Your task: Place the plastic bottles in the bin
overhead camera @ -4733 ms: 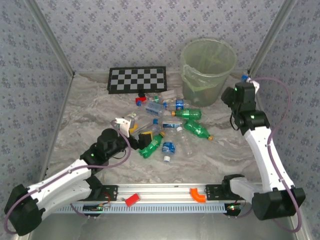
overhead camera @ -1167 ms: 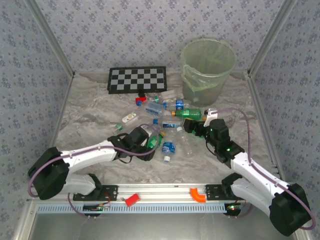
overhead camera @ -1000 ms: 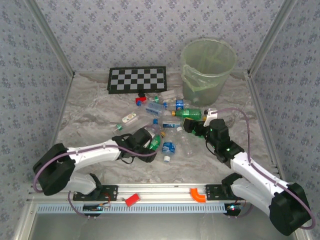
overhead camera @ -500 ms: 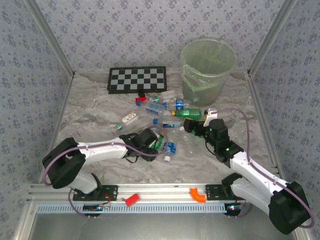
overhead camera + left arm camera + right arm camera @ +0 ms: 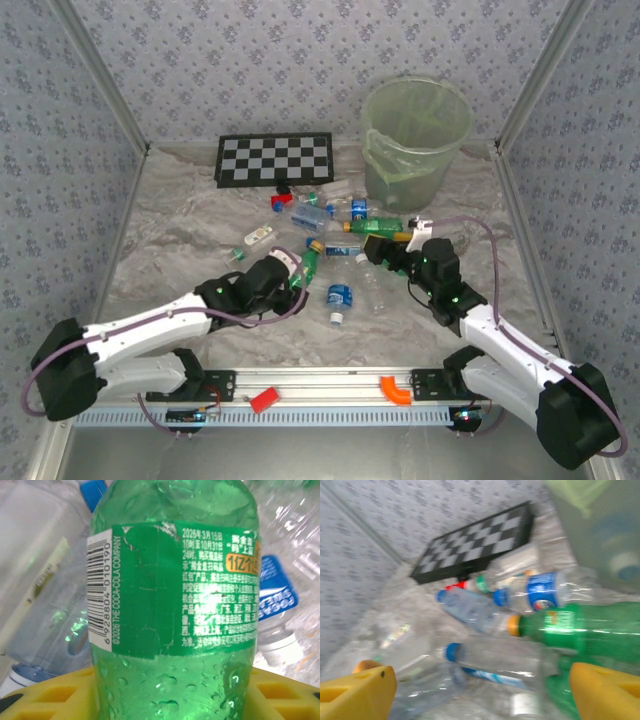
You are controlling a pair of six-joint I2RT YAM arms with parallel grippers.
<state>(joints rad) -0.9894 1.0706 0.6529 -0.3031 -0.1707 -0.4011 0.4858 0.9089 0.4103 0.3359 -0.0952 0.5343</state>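
My left gripper [image 5: 297, 270] is shut on a green plastic bottle [image 5: 172, 605] with a dark green label; the bottle's body sits between the yellow fingers [image 5: 45, 696]. From above, that bottle [image 5: 309, 260] points its yellow cap toward the pile of bottles [image 5: 335, 225]. My right gripper [image 5: 384, 254] stands open at the pile's right side. Between its yellow fingers [image 5: 357, 692] lies a clear bottle with a blue cap [image 5: 500, 657], and a green bottle [image 5: 585, 627] lies just beyond. The pale-green bin [image 5: 416, 130] stands at the back right, its wall [image 5: 600, 525] blurred.
A chequered board [image 5: 275, 158] lies at the back, left of the bin. A small red block [image 5: 281, 200] sits at the pile's far edge. A blue-labelled bottle [image 5: 338, 295] and a clear bottle [image 5: 258, 237] lie apart from the pile. The metal rail [image 5: 320, 385] runs along the near edge.
My left gripper has come down and shut on the green bottle. My right gripper has edged toward the pile, its jaws now wider open.
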